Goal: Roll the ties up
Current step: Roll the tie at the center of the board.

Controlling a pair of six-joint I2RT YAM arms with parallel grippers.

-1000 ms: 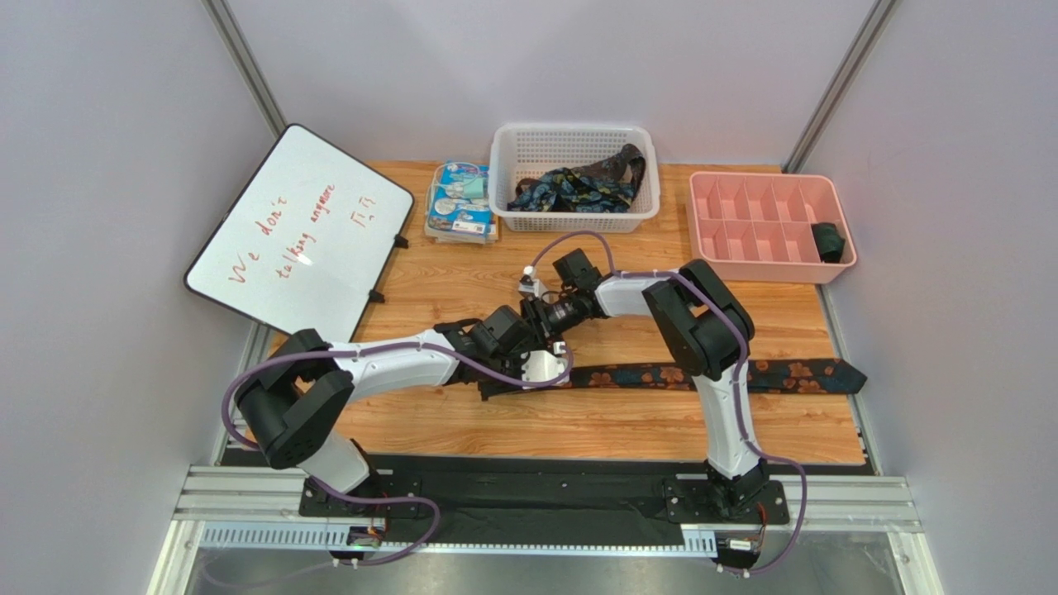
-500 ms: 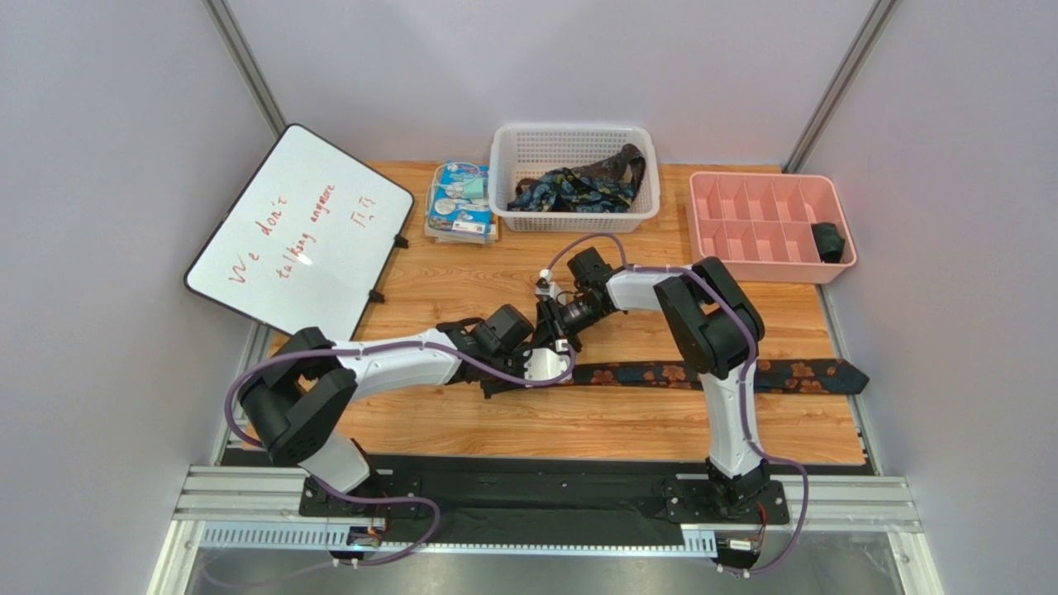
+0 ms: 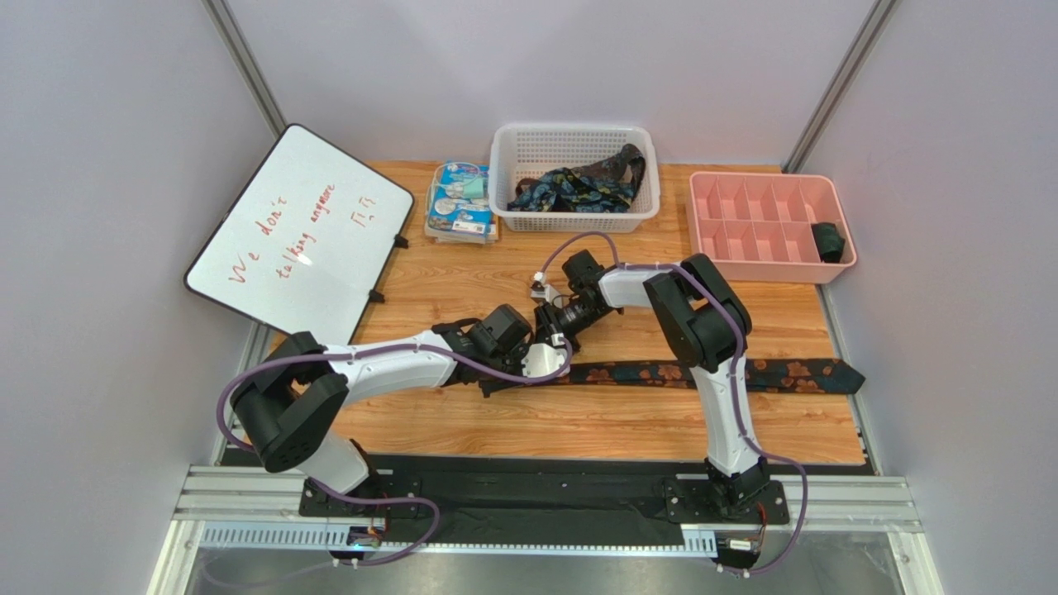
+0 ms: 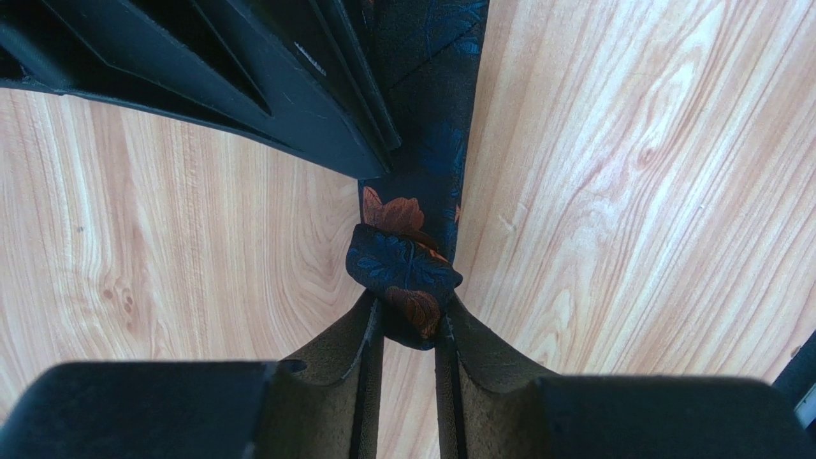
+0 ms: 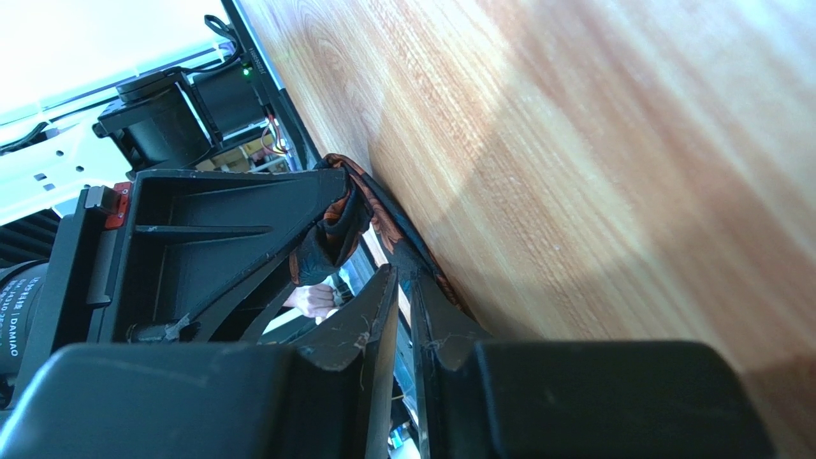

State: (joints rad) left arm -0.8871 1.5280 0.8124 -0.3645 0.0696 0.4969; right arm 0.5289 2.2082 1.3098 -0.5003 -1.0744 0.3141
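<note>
A dark tie with orange-brown flowers [image 3: 708,372] lies flat along the table, left to right. My left gripper [image 3: 544,365] is shut on its folded left end [image 4: 402,263]; in the left wrist view [image 4: 407,323] both pads pinch the small fold just above the wood. My right gripper [image 3: 555,329] comes in from the far side. Its fingers [image 4: 316,105] are closed to a thin slit and rest on the tie just beyond the fold. In the right wrist view [image 5: 402,282] a strip of the tie shows between their tips, and the fold [image 5: 330,234] sits in the left fingers [image 5: 220,229].
A white basket [image 3: 571,129] at the back holds more ties [image 3: 578,189]. A pink divided tray [image 3: 696,223] at back right holds one dark roll [image 3: 828,242]. A blue-white packet [image 3: 460,198] and a whiteboard [image 3: 298,236] lie at back left.
My left gripper has edged slightly up and left with the tie end. My right wrist moved a little right and down as its gripper closed further; its fingers stay by the fold.
</note>
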